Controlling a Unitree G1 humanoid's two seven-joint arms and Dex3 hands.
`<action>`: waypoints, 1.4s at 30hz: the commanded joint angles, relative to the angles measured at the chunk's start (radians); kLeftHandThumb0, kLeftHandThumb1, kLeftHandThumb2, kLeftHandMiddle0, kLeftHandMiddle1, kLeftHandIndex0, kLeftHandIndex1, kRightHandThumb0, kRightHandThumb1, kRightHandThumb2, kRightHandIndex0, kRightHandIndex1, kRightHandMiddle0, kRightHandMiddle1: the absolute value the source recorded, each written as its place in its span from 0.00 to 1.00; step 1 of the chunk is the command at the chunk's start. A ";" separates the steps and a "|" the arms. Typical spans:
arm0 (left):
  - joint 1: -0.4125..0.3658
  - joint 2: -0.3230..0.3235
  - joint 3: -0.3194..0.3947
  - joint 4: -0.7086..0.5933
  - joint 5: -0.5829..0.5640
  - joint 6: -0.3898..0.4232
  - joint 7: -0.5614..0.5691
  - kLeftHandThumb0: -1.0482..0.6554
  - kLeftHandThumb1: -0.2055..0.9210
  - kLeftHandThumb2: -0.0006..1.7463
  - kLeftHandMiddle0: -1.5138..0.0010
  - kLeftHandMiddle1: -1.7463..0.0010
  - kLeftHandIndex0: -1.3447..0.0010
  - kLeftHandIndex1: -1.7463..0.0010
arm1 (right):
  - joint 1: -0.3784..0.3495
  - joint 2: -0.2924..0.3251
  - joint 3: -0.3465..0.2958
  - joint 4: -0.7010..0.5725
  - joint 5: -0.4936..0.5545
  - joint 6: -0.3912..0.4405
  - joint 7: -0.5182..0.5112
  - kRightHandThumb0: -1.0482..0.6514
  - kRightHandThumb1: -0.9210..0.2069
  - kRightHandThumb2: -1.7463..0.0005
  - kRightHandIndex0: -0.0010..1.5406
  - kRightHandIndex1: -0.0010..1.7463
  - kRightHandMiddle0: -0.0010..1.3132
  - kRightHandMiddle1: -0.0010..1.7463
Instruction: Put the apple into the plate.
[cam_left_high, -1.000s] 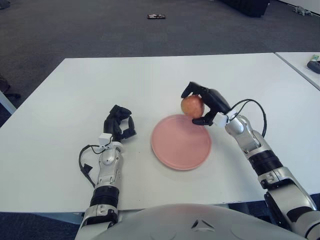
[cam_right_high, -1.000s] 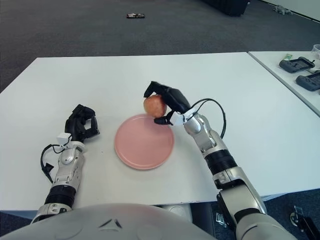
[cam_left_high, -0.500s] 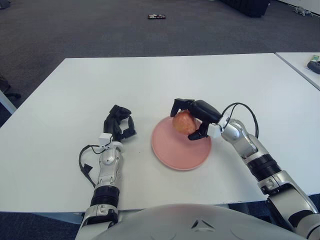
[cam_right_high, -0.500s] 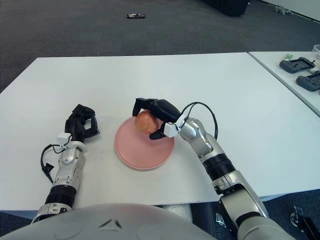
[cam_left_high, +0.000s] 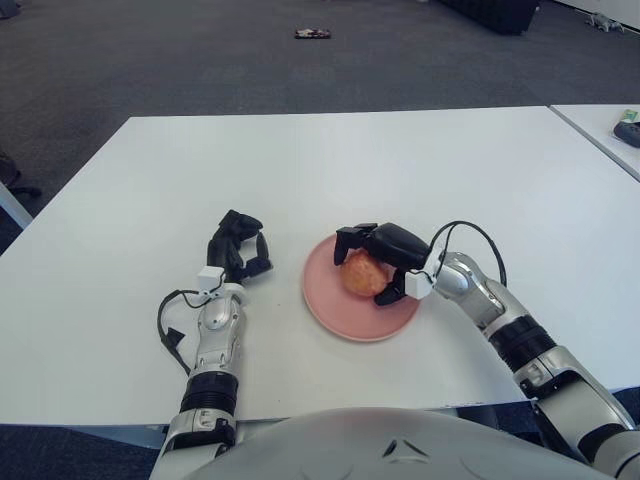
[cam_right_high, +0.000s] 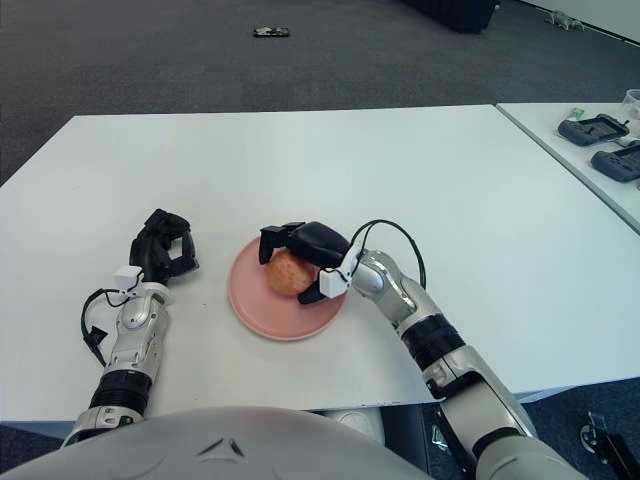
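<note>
On the left of the white table (cam_left_high: 300, 150), the left hand (cam_left_high: 238, 252) shows beside the pink plate (cam_left_high: 340, 315), to its left, black fingers curled in on nothing. The plate is round and flat, its right part covered by the right hand (cam_left_high: 375, 260). That hand is wrapped over the apple (cam_left_high: 357, 274), fingers arched across the top and far side, thumb on the near side, yet much of the fruit's reddish-orange face shows. The apple sits low over the plate's middle; whether it touches the plate I cannot tell.
</note>
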 joint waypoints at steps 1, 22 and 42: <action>0.034 0.000 -0.001 0.046 0.006 0.031 0.005 0.32 0.42 0.79 0.24 0.00 0.52 0.00 | -0.018 -0.017 0.032 0.033 -0.038 -0.040 0.021 0.62 0.92 0.00 0.64 0.89 0.56 1.00; 0.033 -0.009 0.006 0.042 -0.015 0.032 -0.003 0.32 0.43 0.79 0.24 0.00 0.52 0.00 | 0.037 -0.046 0.052 -0.034 -0.117 0.029 0.015 0.61 0.69 0.15 0.46 0.99 0.46 0.95; 0.036 -0.011 0.001 0.040 -0.014 0.029 -0.002 0.32 0.42 0.79 0.24 0.00 0.52 0.00 | 0.016 -0.093 0.029 -0.050 -0.123 -0.043 -0.030 0.13 0.32 0.49 0.00 0.01 0.00 0.04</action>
